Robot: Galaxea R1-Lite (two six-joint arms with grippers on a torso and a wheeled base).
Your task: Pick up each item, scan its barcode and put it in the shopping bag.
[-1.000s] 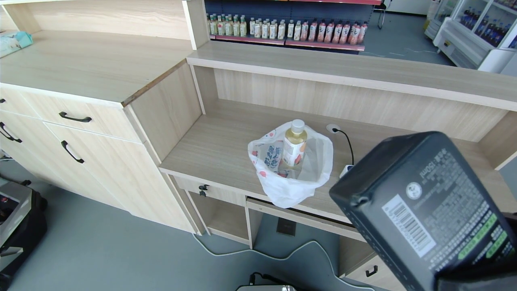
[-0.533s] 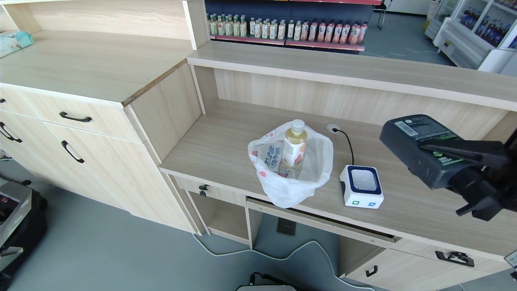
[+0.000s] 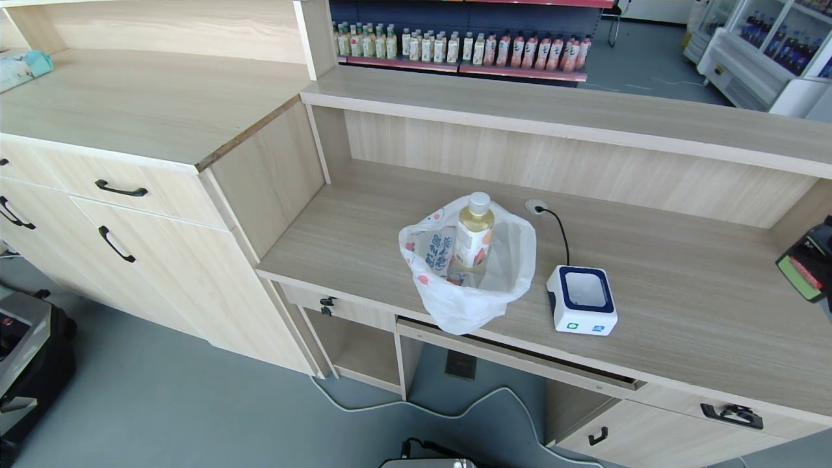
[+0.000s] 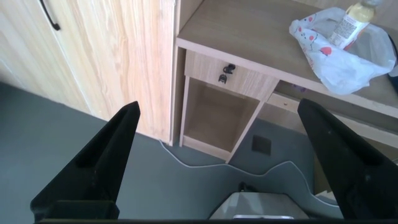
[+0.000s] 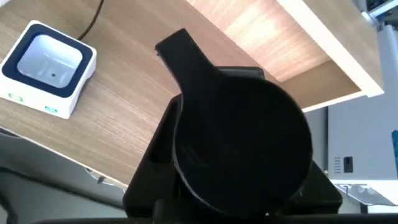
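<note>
A white printed shopping bag (image 3: 469, 276) stands open on the lower counter, with a pale yellow drink bottle (image 3: 474, 231) upright inside it. To its right lies the white and blue barcode scanner (image 3: 582, 299), face up. My right gripper (image 5: 242, 124) is shut on a black bottle (image 5: 239, 146), held above the counter to the right of the scanner (image 5: 46, 68). In the head view a corner of that black bottle (image 3: 808, 265) shows at the right edge. My left gripper (image 4: 217, 106) hangs open over the floor, in front of the counter and left of the bag (image 4: 342, 50).
The scanner's black cable (image 3: 558, 227) runs to a hole at the back of the counter (image 3: 364, 240). A raised ledge (image 3: 552, 110) and side walls enclose the counter. A taller cabinet (image 3: 143, 104) with drawers stands to the left. Bare counter lies right of the scanner.
The right arm has carried the black bottle from close before the head camera off to the right edge, which uncovers the scanner. Bag and drink bottle have not moved.
</note>
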